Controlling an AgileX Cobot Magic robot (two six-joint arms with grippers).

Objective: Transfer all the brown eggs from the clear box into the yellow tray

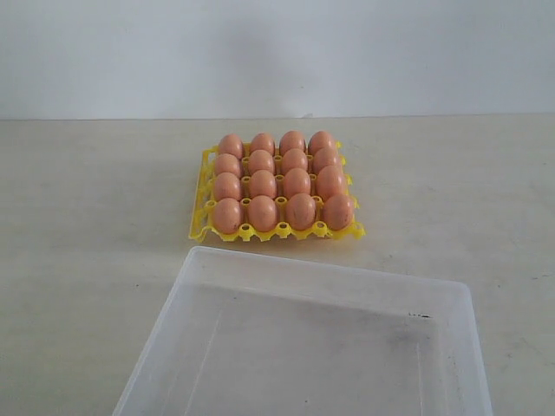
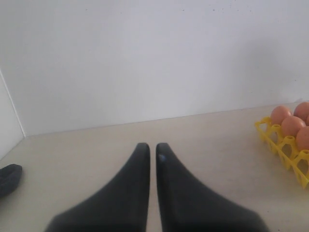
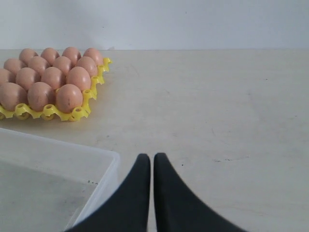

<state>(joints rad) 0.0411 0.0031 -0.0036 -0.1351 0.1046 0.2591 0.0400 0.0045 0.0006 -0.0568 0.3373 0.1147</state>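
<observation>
Viewed from the exterior camera, sixteen small, oval, faintly speckled brown eggs (image 1: 277, 182) sat one to a cup, four rows of four, in the square openwork-plastic yellow tray (image 1: 282, 232), whose cups and pointed posts kept each egg upright and apart from its neighbours. The shallow rectangular clear box (image 1: 329, 271) of translucent whitish plastic lay just in front of the tray on the pale table (image 1: 87, 217). No egg showed in the part of the box in frame, so the transfer was judged complete. Neither arm appeared in this view. In the left wrist view, the black left gripper (image 2: 149, 146) had its two fingers drawn together, only a sliver between them and nothing held. It hung over bare table, well apart from the tray's corner (image 2: 273, 133), where a few eggs (image 2: 291, 125) showed. A dark object (image 2: 9, 178) at the frame edge could not be identified. In the right wrist view, the black right gripper (image 3: 152, 157) was likewise pressed together and empty, poised just beside the box's rim (image 3: 63, 145), with the filled tray (image 3: 77, 115) beyond. Both claws standing clear of the tray suited a finished load: nothing appeared left to grasp, and the seated eggs (image 3: 53, 77) ran no risk of a nudge.
</observation>
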